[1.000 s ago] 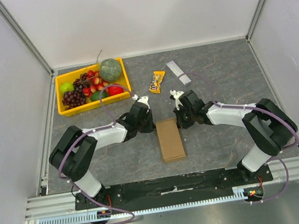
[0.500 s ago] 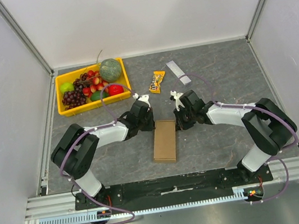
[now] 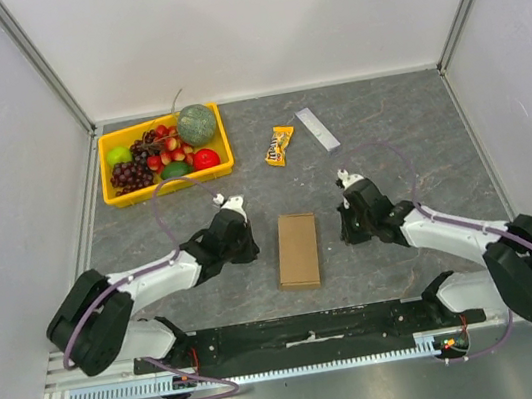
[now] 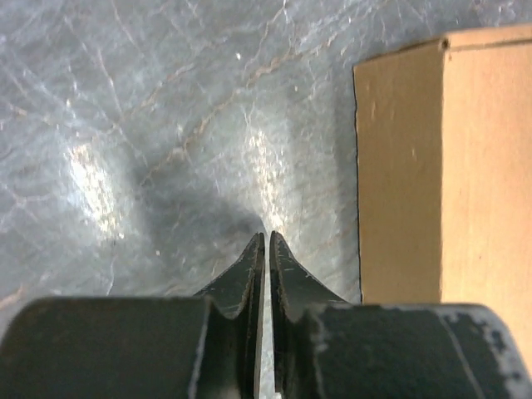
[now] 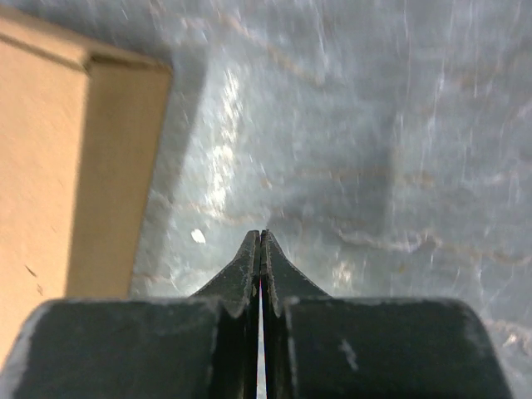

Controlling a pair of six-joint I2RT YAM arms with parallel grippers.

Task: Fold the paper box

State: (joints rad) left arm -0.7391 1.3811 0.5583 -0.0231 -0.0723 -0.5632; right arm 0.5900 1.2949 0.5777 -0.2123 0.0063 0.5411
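The paper box [image 3: 297,250] lies flat on the grey table as a small closed brown cardboard rectangle, between my two grippers and touching neither. In the left wrist view the paper box [image 4: 440,174] fills the right side. The right wrist view has the paper box [image 5: 58,158] at its left edge. My left gripper [image 3: 250,249] hangs over bare table left of the box, its jaws shut with nothing between them. Over to the right of the box, my right gripper [image 3: 345,231] is shut and empty, with its fingertips [image 5: 253,241] touching.
A yellow fruit tray [image 3: 107,184] stands at the back left. An orange snack packet [image 3: 280,146] and a small grey bar [image 3: 318,128] lie behind the box. White walls close in the left, right and back sides.
Both grippers have drawn back from the box's far end, outward and toward the near edge. The box turned slightly and now lies alone. The left jaws are still shut.
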